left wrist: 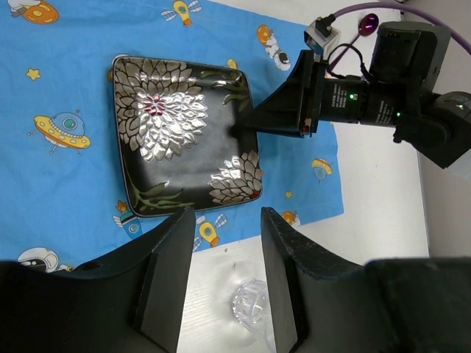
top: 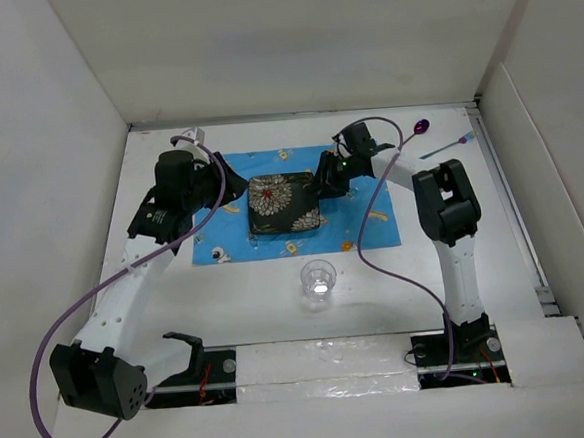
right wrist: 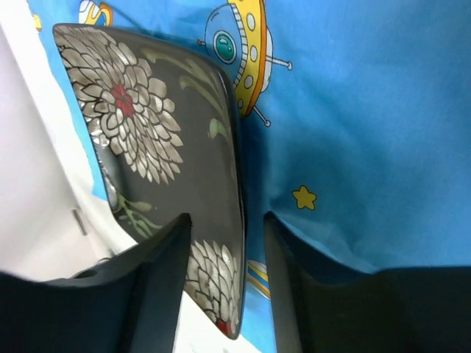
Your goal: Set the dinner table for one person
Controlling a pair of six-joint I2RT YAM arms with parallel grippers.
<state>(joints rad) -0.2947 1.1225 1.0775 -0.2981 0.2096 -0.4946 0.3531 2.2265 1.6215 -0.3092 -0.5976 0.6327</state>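
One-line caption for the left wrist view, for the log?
Open left gripper faces the floral plate on the blue cloth; right gripper at its rim, glass nearby.

Plain white box, nothing fancy
White walls (top: 289, 39) close in left, far and right around the matte white table (top: 268, 311), evenly lit.

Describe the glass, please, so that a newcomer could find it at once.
Find the blue cloth in the middle of the white table. Just off its near edge stands the glass: small, round and clear, unlike the dark square plate on the cloth.
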